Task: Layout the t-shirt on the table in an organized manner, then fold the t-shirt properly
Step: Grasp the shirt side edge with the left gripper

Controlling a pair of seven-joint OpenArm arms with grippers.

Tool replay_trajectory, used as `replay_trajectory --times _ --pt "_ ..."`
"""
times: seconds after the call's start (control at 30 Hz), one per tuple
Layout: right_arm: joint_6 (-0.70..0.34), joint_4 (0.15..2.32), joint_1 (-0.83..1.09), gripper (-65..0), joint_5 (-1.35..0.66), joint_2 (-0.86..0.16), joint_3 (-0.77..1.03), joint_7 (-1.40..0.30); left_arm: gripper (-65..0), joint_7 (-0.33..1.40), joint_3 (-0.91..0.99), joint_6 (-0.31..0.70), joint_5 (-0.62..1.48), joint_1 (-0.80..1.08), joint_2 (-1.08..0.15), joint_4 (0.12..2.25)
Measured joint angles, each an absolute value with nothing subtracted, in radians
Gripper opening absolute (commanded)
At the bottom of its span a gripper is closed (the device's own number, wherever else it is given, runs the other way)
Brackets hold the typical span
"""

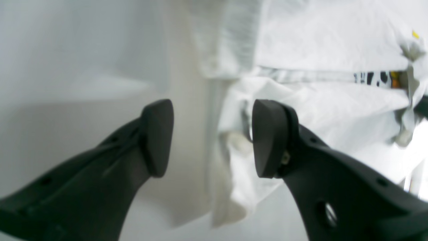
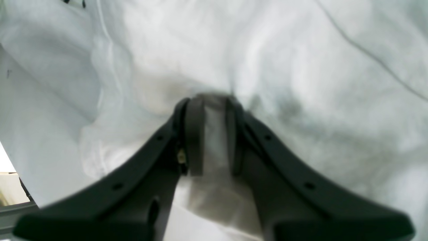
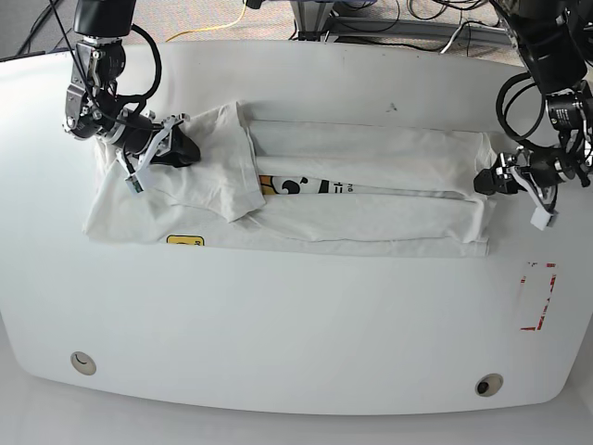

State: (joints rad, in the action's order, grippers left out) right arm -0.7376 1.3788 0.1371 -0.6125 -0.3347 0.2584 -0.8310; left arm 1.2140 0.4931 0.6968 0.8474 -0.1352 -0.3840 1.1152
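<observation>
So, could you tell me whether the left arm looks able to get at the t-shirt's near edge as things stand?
Probably yes: the left gripper hangs open over the t-shirt edge, with nothing in the way.

The left gripper (image 1: 213,139) hangs open over the t-shirt's (image 1: 327,110) rumpled edge on the table (image 1: 83,67).

A robotics lab or test room. A big glossy white table (image 3: 296,324) with rounded corners fills the view, with two black robot arms (image 3: 97,74) mounted at its far corners. Beyond the table's far edge lie loose cables (image 3: 389,14) on a speckled floor (image 3: 185,14). A red rectangle mark (image 3: 540,297) sits near the table's right edge
</observation>
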Motion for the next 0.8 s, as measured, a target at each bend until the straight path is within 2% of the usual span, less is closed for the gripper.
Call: replay_trajectory --times 0.47,0.8 --pt "-0.738 1.379 0.137 -52.0 -0.611 -0.332 0.258 -0.83 -29.7 1.148 0.471 0.697 0.84 -0.133 -0.324 1.111" --pt "-0.737 1.379 0.137 -52.0 -0.611 -0.332 0.258 -0.83 -29.9 1.106 0.444 0.699 0.845 -0.18 -0.307 1.03"
